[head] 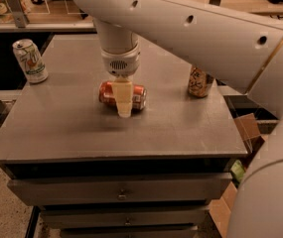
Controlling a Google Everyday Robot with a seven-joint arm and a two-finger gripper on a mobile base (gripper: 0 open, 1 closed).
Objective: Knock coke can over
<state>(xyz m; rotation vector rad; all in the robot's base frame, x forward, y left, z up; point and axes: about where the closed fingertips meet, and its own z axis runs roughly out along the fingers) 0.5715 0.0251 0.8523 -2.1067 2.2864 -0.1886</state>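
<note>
The coke can (pixel 139 97), red-orange with white lettering, lies on its side near the middle of the grey table (pixel 56 128). My gripper (pixel 123 103) comes straight down from the white arm and straddles the can's middle. One cream finger (pixel 124 95) crosses the can's front face and its tip reaches the table surface. The other finger is hidden behind the can. The gripper is open around the can.
A white-green 7UP can (pixel 30 61) stands upright at the table's back left. A gold-brown patterned can (pixel 199 82) stands at the right, partly behind my arm. Drawers (pixel 121 192) sit under the table. Cardboard boxes (pixel 247 128) lie on the floor at the right.
</note>
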